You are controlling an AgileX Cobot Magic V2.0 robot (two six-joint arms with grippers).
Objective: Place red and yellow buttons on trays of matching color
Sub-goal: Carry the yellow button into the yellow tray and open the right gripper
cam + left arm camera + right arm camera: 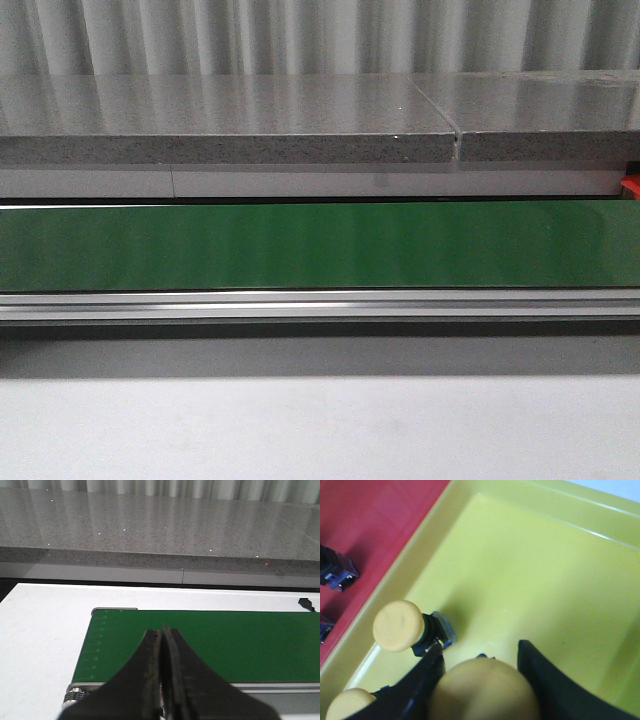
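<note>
Yellow button (482,690) sits clamped in your right gripper (482,680) over the yellow tray (530,580) (left gripper (161,645) pressed closed, empty).

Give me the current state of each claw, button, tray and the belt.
Left claw: shut, empty, over the green belt.
Right claw: shut on a yellow button, above the yellow tray.
Second yellow button: lying in that tray.
Red tray: holds dark parts.
</note>
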